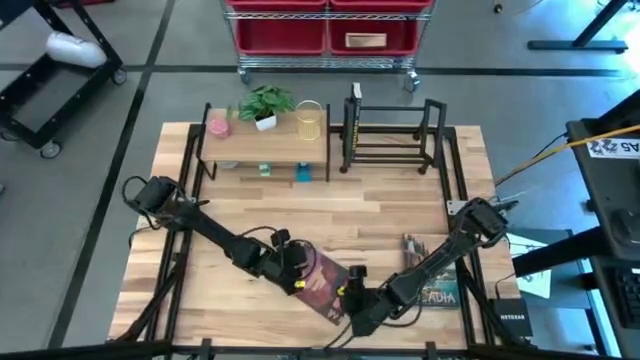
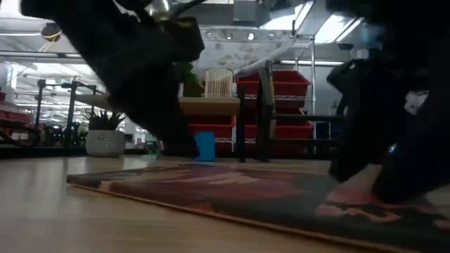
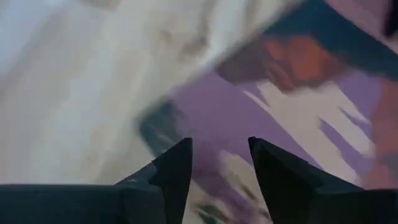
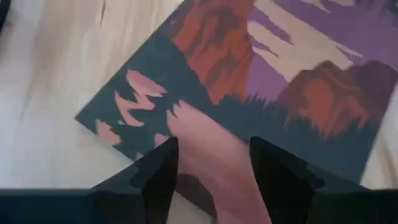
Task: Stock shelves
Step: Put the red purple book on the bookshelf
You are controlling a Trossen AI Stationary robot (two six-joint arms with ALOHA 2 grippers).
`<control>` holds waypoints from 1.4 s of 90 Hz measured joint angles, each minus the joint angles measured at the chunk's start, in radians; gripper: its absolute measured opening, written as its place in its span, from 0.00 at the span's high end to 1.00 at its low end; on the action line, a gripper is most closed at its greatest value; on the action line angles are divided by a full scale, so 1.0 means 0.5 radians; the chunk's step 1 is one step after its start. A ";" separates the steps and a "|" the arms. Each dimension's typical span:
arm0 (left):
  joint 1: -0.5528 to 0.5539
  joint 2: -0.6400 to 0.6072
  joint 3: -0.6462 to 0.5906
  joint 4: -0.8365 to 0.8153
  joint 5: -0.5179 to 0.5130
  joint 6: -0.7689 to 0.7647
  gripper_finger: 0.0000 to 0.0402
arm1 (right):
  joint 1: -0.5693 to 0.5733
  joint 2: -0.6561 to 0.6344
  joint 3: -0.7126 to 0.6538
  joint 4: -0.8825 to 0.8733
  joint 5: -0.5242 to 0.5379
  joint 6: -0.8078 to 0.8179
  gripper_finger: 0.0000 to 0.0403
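Both arms reach low over the counter's (image 1: 400,200) near edge. The left gripper (image 1: 292,268) hovers over one end of a flat book (image 1: 325,282) with a purple-and-orange cover, its fingers (image 3: 177,171) spread and holding nothing. The right gripper (image 1: 360,305) bends to the book's opposite end, fingers (image 4: 158,168) parted above the cover. A second book (image 1: 432,285) lies under the right arm. Farther back stand two shelves: the wood-topped shelf (image 1: 268,145) and, just beside it, the black rack (image 1: 392,135). One plant (image 1: 265,105) sits on the wooden one.
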 joint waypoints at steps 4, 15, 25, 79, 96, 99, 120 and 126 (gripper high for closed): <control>-0.028 0.001 0.000 -0.003 0.009 -0.029 0.62 | -0.009 -0.001 0.002 -0.127 0.050 0.006 0.54; -0.105 0.001 0.000 0.047 0.008 -0.119 0.62 | -0.020 -0.062 -0.007 -0.498 0.223 0.000 0.54; -0.168 0.001 0.001 0.133 -0.049 -0.166 0.62 | -0.023 -0.155 -0.019 -0.738 0.370 -0.007 0.54; 0.327 0.030 0.082 0.190 0.122 0.257 0.62 | 0.091 0.025 -0.010 0.215 0.363 -0.715 0.54; 0.376 0.173 0.087 0.238 0.369 0.195 0.62 | 0.088 0.184 0.076 0.194 0.426 -0.752 0.54; 0.365 0.197 0.089 0.263 0.390 0.169 0.62 | 0.087 0.210 0.104 0.190 0.466 -0.772 0.54; 0.271 0.326 0.091 0.432 0.422 0.064 0.62 | 0.093 0.332 0.292 -0.109 0.699 -0.756 0.54; 0.252 0.332 0.091 0.435 0.421 0.040 0.62 | 0.094 0.338 0.313 -0.150 0.729 -0.739 0.54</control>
